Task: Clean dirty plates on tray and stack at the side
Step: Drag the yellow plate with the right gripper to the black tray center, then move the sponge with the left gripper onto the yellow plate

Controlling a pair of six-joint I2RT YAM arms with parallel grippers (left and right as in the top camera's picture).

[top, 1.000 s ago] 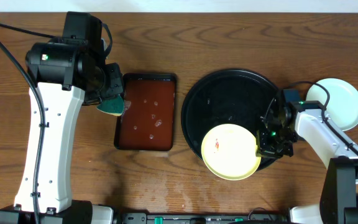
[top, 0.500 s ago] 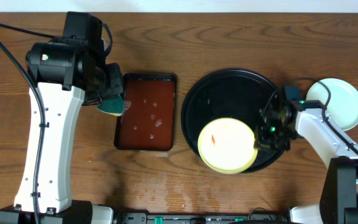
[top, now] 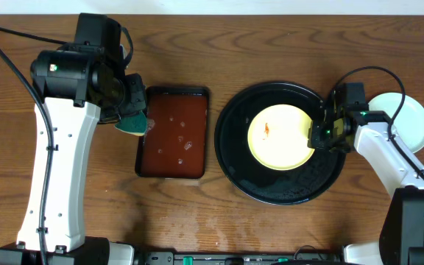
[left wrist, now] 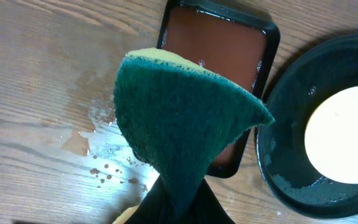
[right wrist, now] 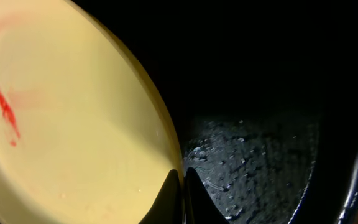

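Over glossy black tray (top: pixel 271 188), round yellow plate (top: pixel 280 138) (red-smeared).

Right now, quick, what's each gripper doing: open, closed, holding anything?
Left gripper: closed on the green sponge.
Right gripper: closed on the rim of the yellow plate.

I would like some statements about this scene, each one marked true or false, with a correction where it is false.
1. The yellow plate lies in the black tray. True.
2. The left end effector grips a plate. False: it grips a green sponge.
3. The yellow plate carries a red smear. True.
4. The right end effector hangs open, holding nothing. False: it is shut on the yellow plate's rim.
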